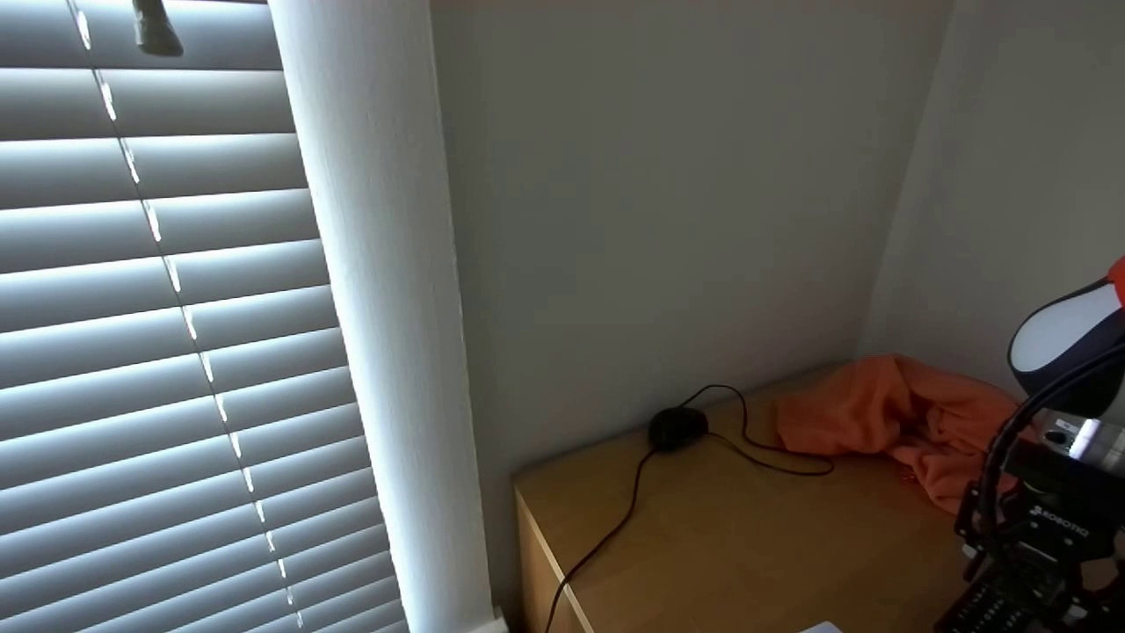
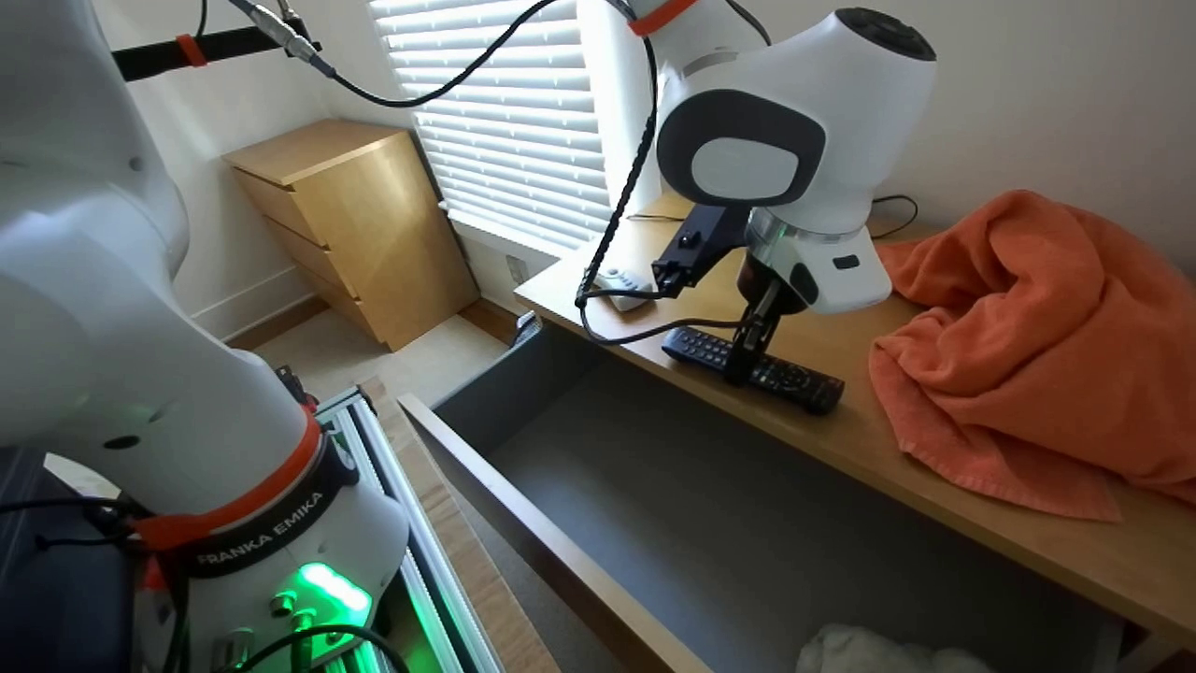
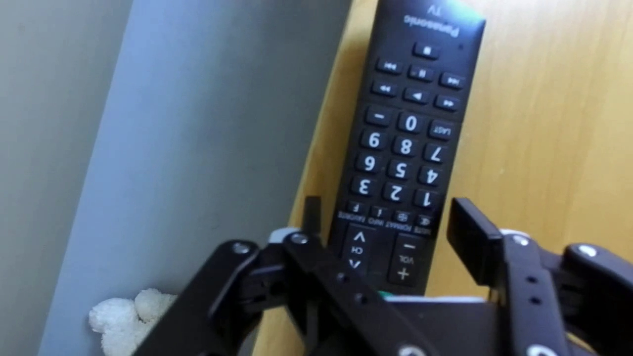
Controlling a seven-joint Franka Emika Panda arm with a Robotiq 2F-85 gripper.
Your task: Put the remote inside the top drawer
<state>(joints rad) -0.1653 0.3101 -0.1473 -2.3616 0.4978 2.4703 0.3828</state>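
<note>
The remote is a slim black slab with buttons. It lies flat on the wooden dresser top, along the edge above the drawer. In the wrist view the remote passes between my fingers, its lower end hidden behind the gripper. It shows partly at the corner of an exterior view. My gripper is open, one finger on each side of the remote, with gaps visible. In an exterior view the gripper is down at the remote's middle. The top drawer stands pulled out below, its grey inside showing.
A crumpled orange cloth lies on the dresser beside the remote. A white handheld object lies near the far end. A round black plug with a cable sits by the wall. A fluffy white thing lies in the drawer.
</note>
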